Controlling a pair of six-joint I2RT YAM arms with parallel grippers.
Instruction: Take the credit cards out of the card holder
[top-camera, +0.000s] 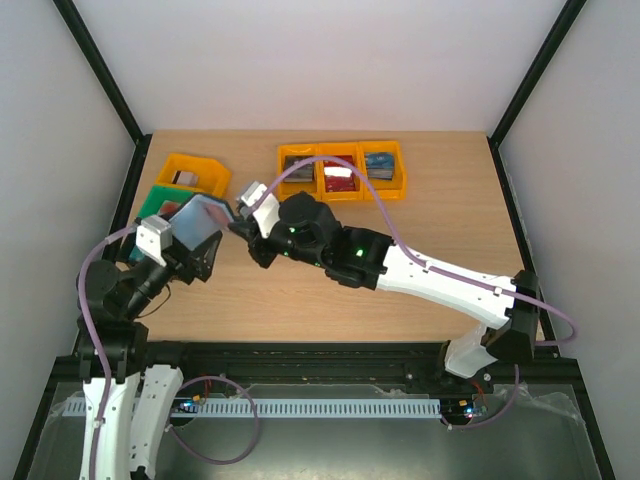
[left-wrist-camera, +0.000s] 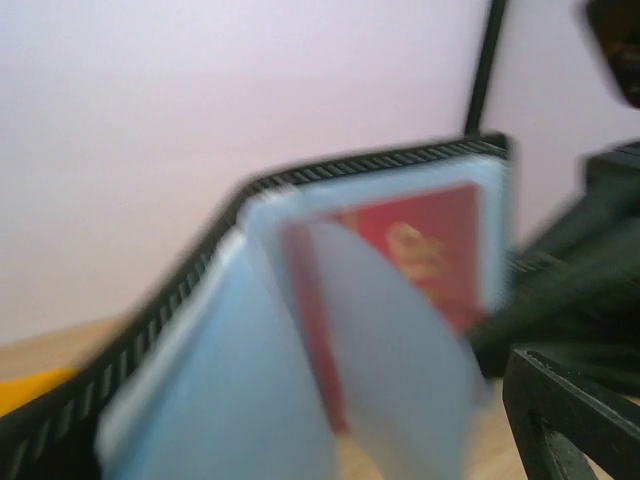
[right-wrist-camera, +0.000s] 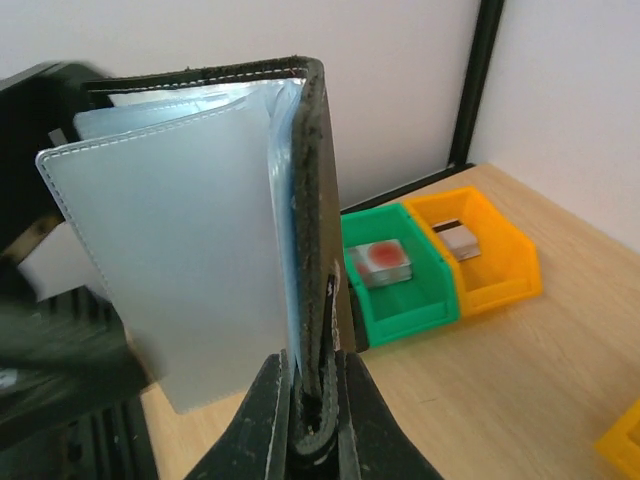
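Card holder (right-wrist-camera: 312, 180) is held open above the counter (top-camera: 450, 215), its black cover pinched by the right hand (right-wrist-camera: 318, 400); a red credit card (left-wrist-camera: 420, 250) is seen inside; the left hand (top-camera: 188, 258) is spread wide beside it

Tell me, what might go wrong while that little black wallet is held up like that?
The right gripper pinches only one cover edge of the card holder, so it could twist or slip loose. Its sleeves fan open in the air, and the red card might slide out and drop onto the table.
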